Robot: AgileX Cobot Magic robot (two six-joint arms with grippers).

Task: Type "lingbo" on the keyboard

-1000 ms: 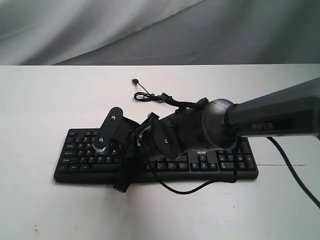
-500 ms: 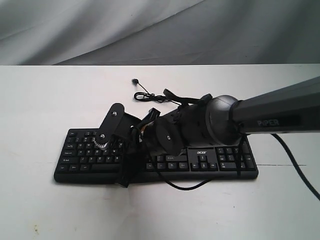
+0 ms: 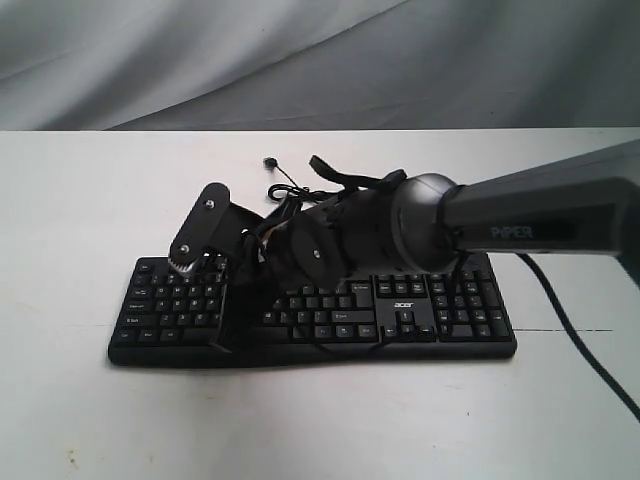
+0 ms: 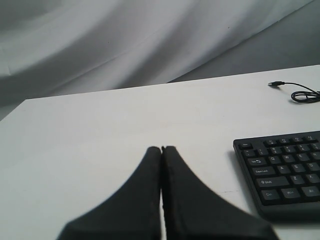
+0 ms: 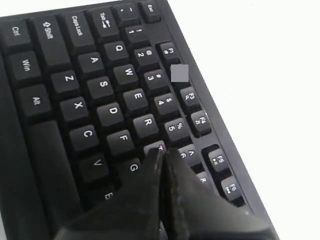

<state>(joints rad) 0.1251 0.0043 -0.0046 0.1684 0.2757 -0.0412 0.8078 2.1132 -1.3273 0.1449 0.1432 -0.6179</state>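
Observation:
The black keyboard lies on the white table with its thin cable coiled behind it. My right arm reaches across from the right, and my right gripper hangs over the keyboard's left half. In the right wrist view my right gripper is shut with nothing in it, its tips over the T key beside G. My left gripper is shut and empty above bare table, apart from the keyboard's left end. It does not show in the exterior view.
The white table extends all round the keyboard. A grey cloth backdrop hangs behind. The arm's own black cable trails off at the right. The keyboard's plug lies behind the keyboard.
My right gripper has moved left along the keyboard and a little toward its back rows, uncovering more keys in the middle. The keyboard has not moved.

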